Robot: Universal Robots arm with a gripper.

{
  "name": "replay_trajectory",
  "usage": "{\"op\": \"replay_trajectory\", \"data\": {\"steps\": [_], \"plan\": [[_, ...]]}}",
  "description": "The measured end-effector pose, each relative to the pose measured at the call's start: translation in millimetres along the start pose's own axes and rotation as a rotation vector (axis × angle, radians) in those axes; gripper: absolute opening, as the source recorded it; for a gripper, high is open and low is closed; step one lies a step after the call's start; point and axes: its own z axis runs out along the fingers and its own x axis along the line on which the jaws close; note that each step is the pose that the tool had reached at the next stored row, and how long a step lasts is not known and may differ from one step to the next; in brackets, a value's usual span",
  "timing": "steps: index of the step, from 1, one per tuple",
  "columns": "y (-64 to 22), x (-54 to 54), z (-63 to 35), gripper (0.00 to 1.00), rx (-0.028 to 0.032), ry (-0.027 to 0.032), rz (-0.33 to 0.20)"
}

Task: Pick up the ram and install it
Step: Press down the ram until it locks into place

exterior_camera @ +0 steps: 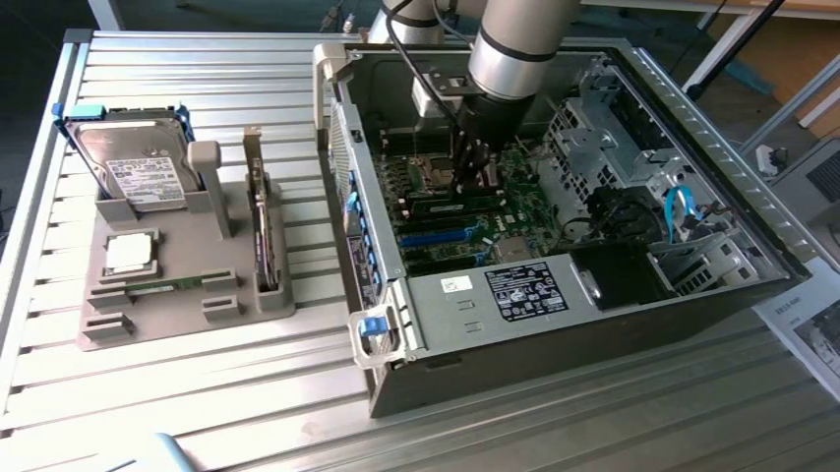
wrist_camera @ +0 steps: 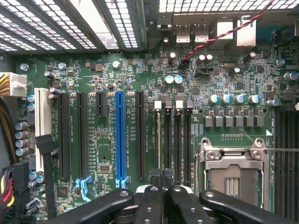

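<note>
In the exterior view, the arm reached down into the open computer case, and the gripper stood just above the motherboard by the memory slots. A gray holder well apart at the exterior view's left carried a hard drive and a processor chip. In the wrist view, the gripper had its fingers drawn close together over the memory slots, where the ram stood edge-on in one slot; whether they clasped it I cannot tell.
</note>
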Motion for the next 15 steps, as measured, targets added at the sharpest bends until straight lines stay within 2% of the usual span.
{"op": "replay_trajectory", "data": {"steps": [15], "plan": [[0.0, 0.2, 2.3, 0.1, 0.0, 0.0001, 0.0]]}}
